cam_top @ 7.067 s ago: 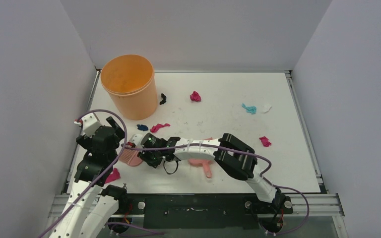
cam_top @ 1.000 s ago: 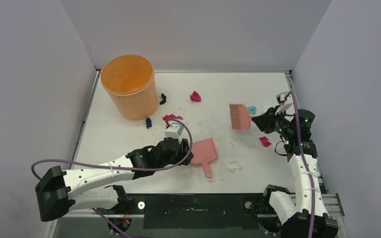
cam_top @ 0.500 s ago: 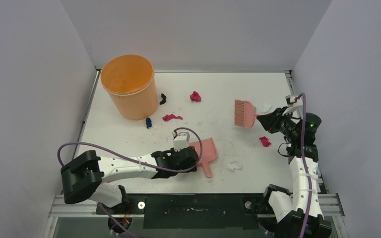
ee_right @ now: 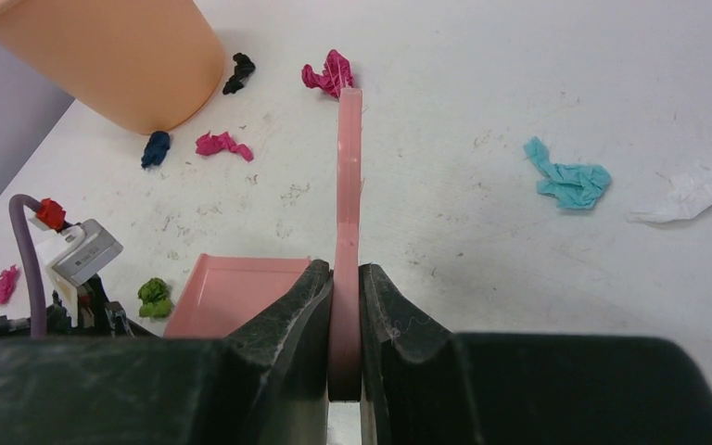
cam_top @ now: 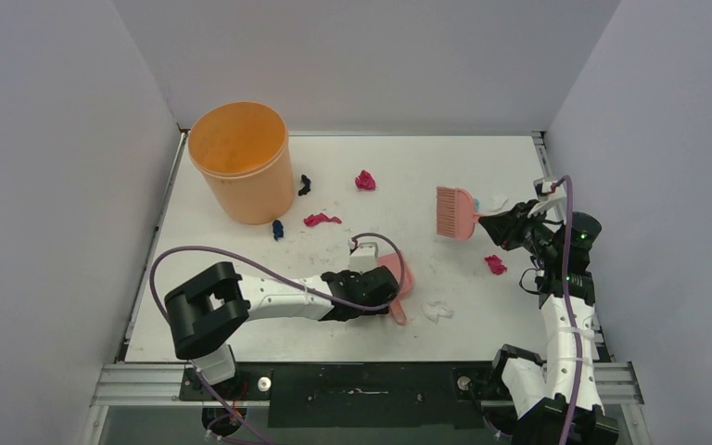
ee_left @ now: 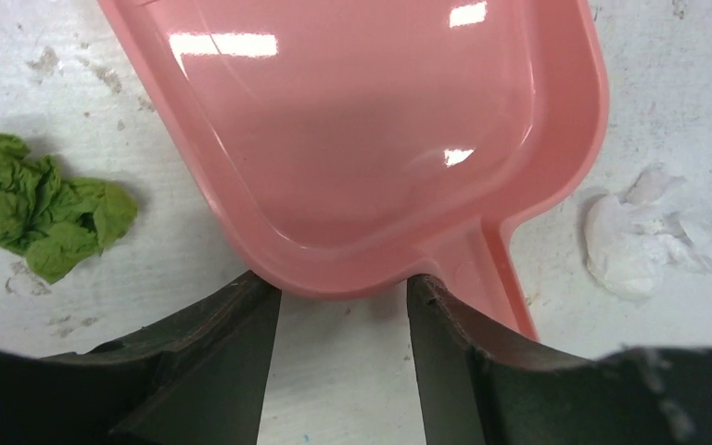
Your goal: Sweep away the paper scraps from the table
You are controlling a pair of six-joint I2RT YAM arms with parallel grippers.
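Scraps (cam_top: pixel 364 180) are lying scattered while the right gripper (ee_right: pixel 345 278) is clamping the brush (cam_top: pixel 454 213) and the left gripper (ee_left: pixel 343 289) is gaping at the dustpan's (ee_left: pixel 362 139) 6 o'clock.

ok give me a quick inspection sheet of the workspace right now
surface: white table, scuffed
job's things: paper scraps scattered, magenta, black, dark blue, green, white, teal; none seen in pink dustpan
clutter: orange bucket, far left corner
end effectors: left end effector open at dustpan's rear rim; right end effector shut on pink brush handle
cables: purple cables along both arms
surroundings: grey walls, metal frame at near edge
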